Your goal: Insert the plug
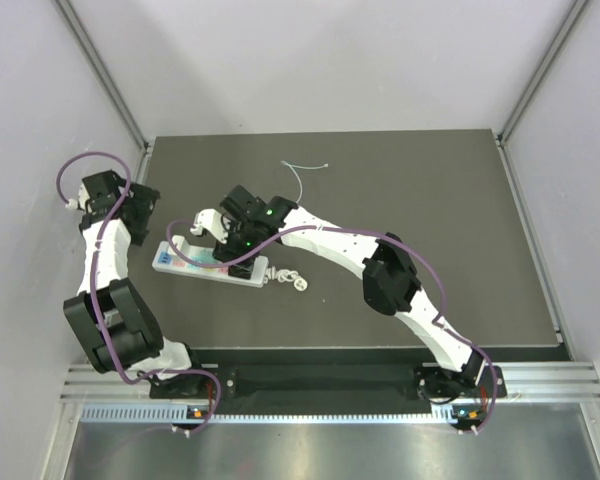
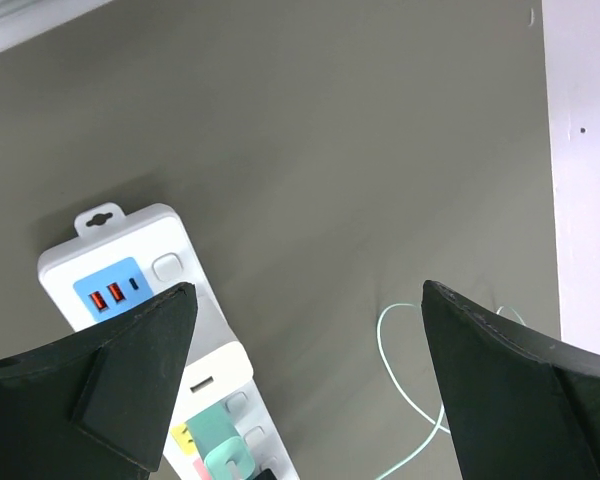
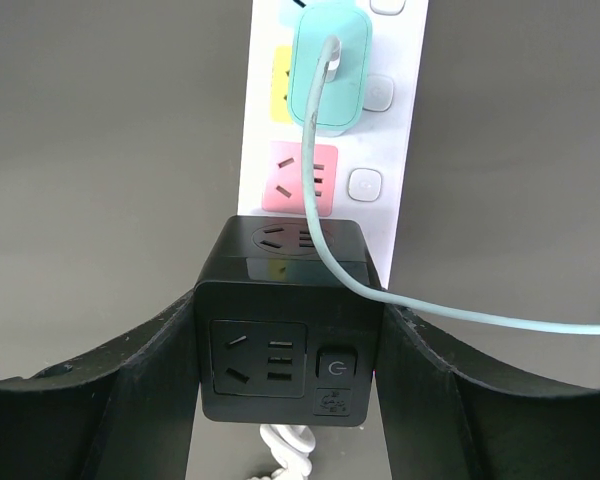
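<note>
The plug [image 3: 280, 340] is a small black cube with sockets and a power button. My right gripper [image 3: 290, 335] is shut on its two sides and holds it over the near end of the white power strip [image 3: 405, 150], just below the pink socket. I cannot tell whether it is seated. In the top view the right gripper [image 1: 242, 252] is over the strip [image 1: 190, 262]. My left gripper [image 2: 308, 300] is open and empty above the strip's USB end [image 2: 150, 250]; in the top view it [image 1: 140, 212] is at the strip's left end.
A teal adapter [image 3: 327, 70] sits in the strip, and its thin pale wire [image 3: 460, 315] drapes over the cube and loops across the mat [image 1: 296, 180]. A short coiled white cord [image 1: 290, 280] lies at the strip's right end. Walls close in the mat on three sides.
</note>
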